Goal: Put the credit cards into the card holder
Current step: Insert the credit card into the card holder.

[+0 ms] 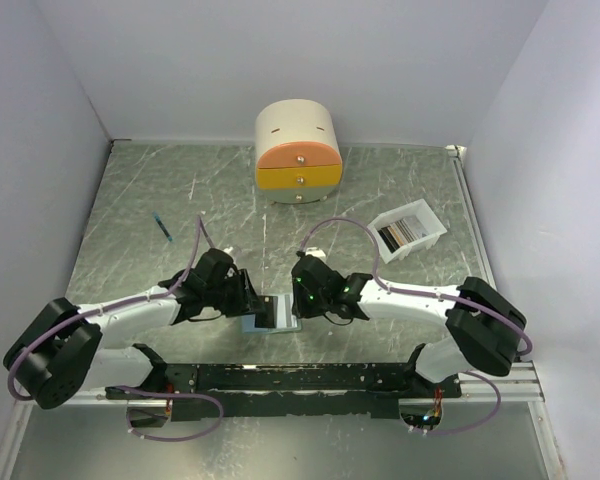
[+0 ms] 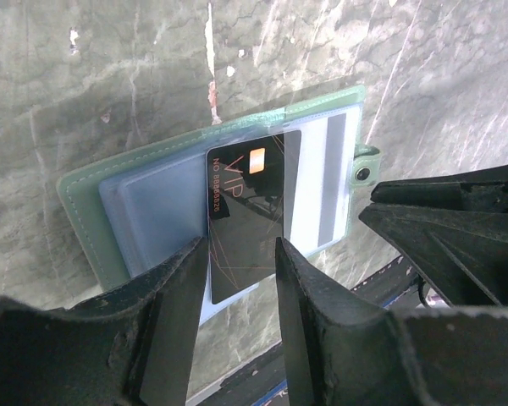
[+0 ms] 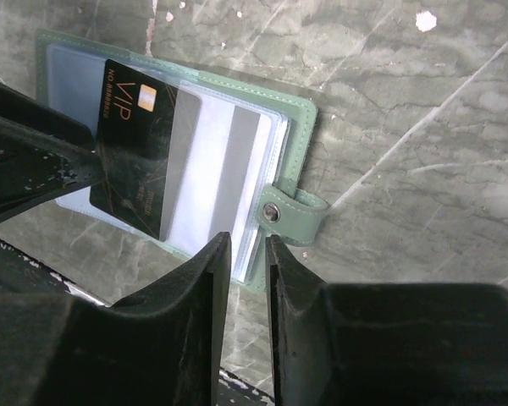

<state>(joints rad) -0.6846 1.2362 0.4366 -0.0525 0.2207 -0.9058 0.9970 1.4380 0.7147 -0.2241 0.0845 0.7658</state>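
My left gripper [image 2: 241, 254] is part open above the near end of a black VIP credit card [image 2: 250, 199]. Its long axis points away from me, on top of a pale blue pocket of the unfolded grey-green card holder [image 2: 76, 199]. My right gripper [image 3: 247, 254], narrow, is slightly open at the holder's tab-side edge. Only the top view shows the white rectangular tray [image 1: 432, 218] beyond, holding more cards [image 1: 402, 232].

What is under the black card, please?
Under the black card lies the open card holder with its pale blue pockets. A white card with a grey stripe shows beside it. What lies directly beneath is covered.
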